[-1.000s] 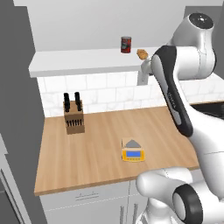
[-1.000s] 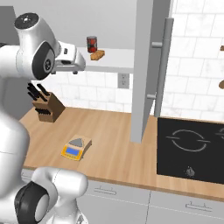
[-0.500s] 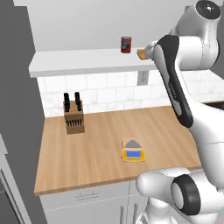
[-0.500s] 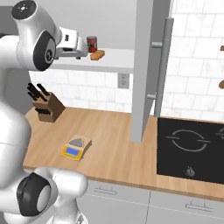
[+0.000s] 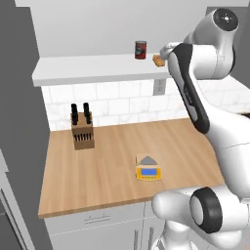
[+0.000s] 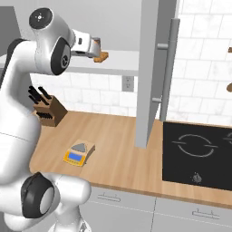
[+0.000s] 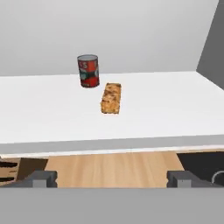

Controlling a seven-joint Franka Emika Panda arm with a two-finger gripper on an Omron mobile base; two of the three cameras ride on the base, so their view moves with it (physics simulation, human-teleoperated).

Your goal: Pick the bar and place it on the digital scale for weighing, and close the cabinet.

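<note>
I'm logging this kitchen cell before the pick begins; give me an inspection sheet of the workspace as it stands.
Surface: wooden counter, bare apart from two items below.
Bar: lying flat on the white cabinet shelf, untouched, just right of the red can.
Digital scale: on the counter, platform bare.
Cabinet: door stands open, edge toward the right base camera.
Clutter: knife block at the counter's back left.
Gripper: open, level with the shelf, short of the bar.
Cables: nothing seen.
Surroundings: white tiled wall, wall outlet, black stovetop, drawers below.
</note>
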